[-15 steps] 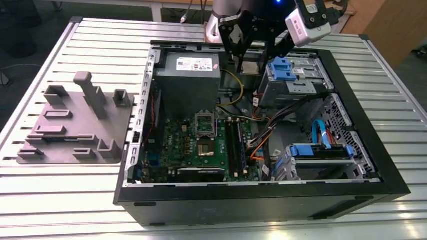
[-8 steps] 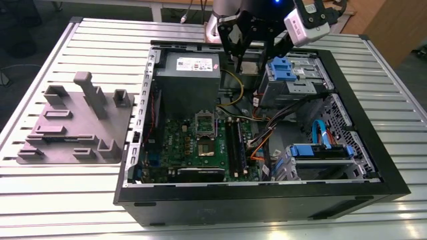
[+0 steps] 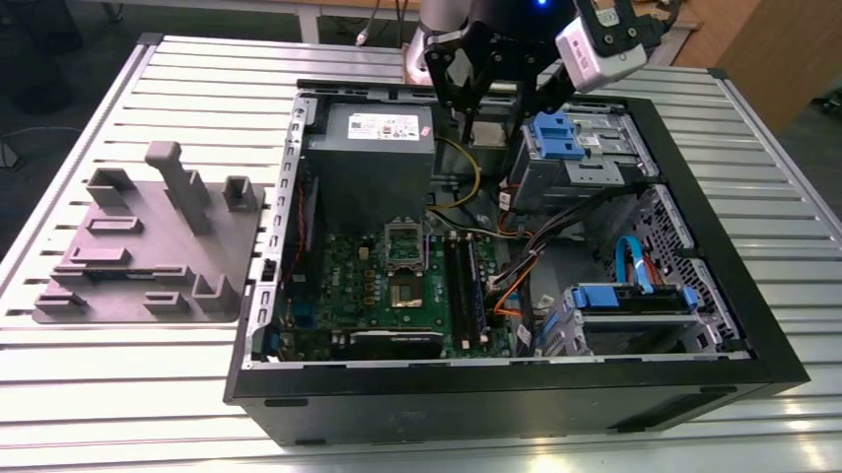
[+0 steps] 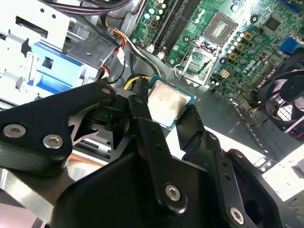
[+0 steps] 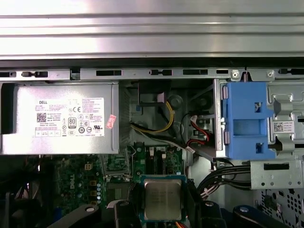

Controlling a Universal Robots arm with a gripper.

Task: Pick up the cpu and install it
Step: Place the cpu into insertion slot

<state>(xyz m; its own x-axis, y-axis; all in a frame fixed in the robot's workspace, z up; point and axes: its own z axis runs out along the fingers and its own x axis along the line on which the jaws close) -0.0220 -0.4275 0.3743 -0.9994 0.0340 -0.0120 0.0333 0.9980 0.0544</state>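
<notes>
Judging by both wrist views, the gripper has its jaws pinched on the cpu, one finger on each of two opposite edges. The chip hangs over the open case, between the power supply and the blue drive cage, well clear of the motherboard below. It's a light, stiff little slab, but probably slippery on those thin edges and fragile underneath. The edges look like the only sane place to grab it, never the contact side. Being square, it has no real long axis. It sits flat with the silver lid facing up at the cameras, and in the first wrist view its sides run square with the power supply.
</notes>
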